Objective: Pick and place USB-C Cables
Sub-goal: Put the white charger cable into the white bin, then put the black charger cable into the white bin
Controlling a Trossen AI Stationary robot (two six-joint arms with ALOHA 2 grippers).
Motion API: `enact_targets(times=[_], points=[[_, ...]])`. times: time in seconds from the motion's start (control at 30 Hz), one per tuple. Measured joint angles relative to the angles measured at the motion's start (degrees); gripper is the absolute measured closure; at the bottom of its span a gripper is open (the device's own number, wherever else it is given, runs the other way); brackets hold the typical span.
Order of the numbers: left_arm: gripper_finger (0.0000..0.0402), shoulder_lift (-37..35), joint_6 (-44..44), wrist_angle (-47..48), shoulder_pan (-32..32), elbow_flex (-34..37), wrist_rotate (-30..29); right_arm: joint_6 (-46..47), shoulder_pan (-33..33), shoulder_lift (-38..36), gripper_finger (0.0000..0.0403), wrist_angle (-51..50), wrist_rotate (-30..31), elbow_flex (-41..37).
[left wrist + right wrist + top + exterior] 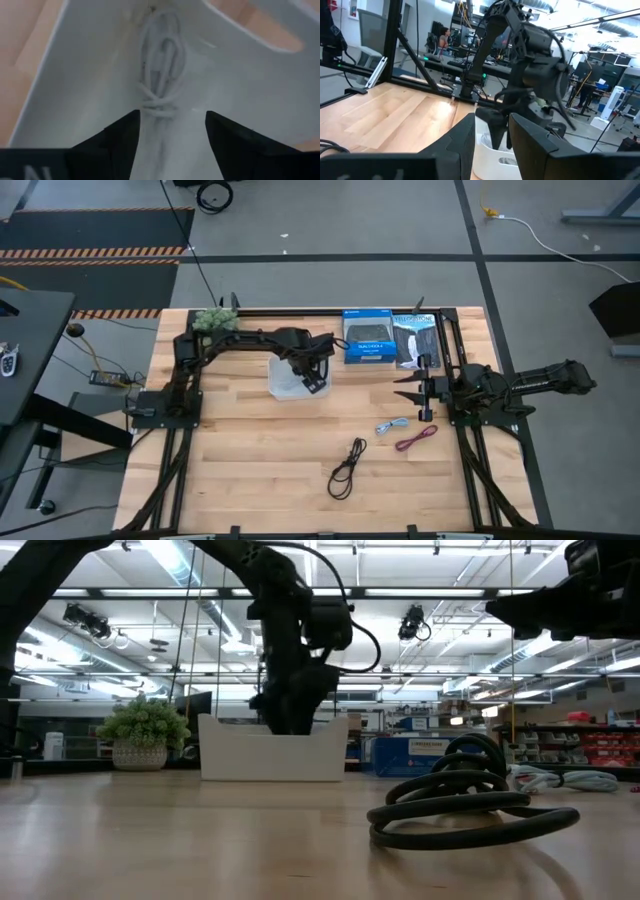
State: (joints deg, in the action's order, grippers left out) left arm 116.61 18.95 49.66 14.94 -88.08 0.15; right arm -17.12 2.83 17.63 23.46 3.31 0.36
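Observation:
A white cable (160, 75), bundled and tied near one end, lies on the bottom of a white bin (283, 383). My left gripper (172, 130) is open just above it inside the bin, one finger on either side of the cable's tied end, and it also shows in the high view (313, 376). The light blue-grey cable (392, 426), the dark red cable (416, 438) and the black cable (347, 468) lie on the table toward its near right. My right gripper (412, 390) is open and empty, above the table right of the bin.
A blue retail box (368, 338) and a black one (415, 340) lie at the far edge, right of the bin. A small potted plant (215, 320) stands at the far left. In the low view the black cable (470, 800) lies in front of the bin (272, 745).

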Motion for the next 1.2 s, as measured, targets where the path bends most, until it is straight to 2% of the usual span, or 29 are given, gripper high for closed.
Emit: enact_targets(times=[0.23,0.47,0.7,1.0,1.2], points=[[0.017,-0.7,7.6,10.1,-1.3,-7.7,1.3,0.0,0.0,0.0,0.0275,0.5,0.1,0.0],[0.0172,-0.7,22.0,16.6,-3.6,-16.2,1.3,0.0,0.0,0.1,0.0275,0.5,0.0,0.0],[0.0173,-0.7,33.9,16.8,-8.5,-20.7,1.3,0.0,0.0,0.1,0.0275,0.5,0.0,0.0],[0.0173,-0.7,48.0,14.8,-17.8,-21.5,0.8,0.0,0.0,0.1,0.0275,0.5,0.0,0.0],[0.0173,-0.7,58.6,10.2,-23.4,-21.5,-1.8,0.0,0.0,0.1,0.0275,0.5,0.0,0.0]])
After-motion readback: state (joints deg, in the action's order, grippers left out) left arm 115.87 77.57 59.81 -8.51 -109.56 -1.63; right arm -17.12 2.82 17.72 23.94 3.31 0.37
